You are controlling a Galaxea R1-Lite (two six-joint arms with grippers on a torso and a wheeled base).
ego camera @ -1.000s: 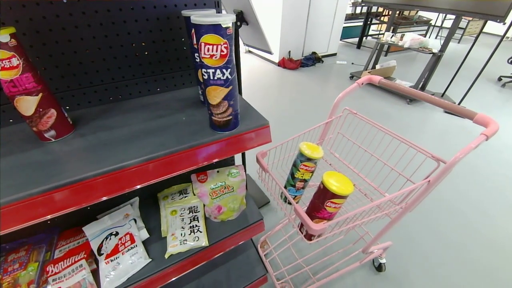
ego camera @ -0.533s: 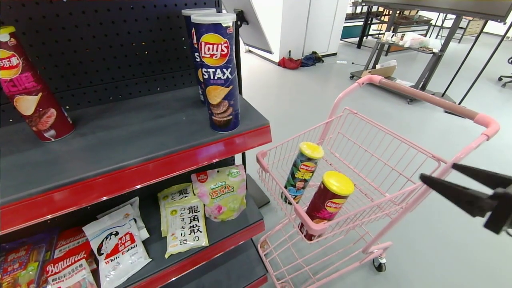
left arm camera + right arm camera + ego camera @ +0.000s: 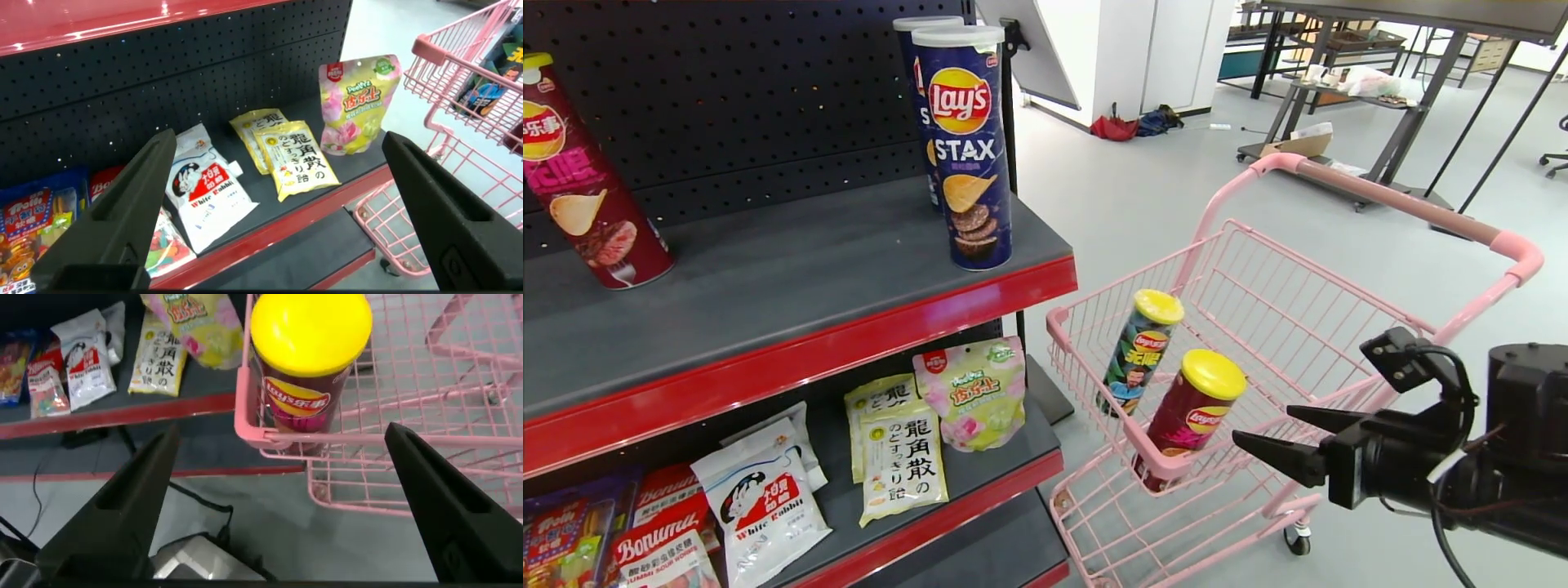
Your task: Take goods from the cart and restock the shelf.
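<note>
Beside the pink cart (image 3: 1513, 245), the right gripper (image 3: 1262, 425) hovers, fingers spread, just short of a yellow-lidded red chip can (image 3: 1192, 412) leaning in a basket corner. Light, stiff and probably slick, the can likely suits a mid-body grip, with the shelf (image 3: 768, 278) beyond.

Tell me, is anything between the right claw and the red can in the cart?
Yes. The cart's near rim and wire side stand between the open right gripper and the red can, at its lower body. The can's yellow lid rises above that rim, unblocked.
</note>
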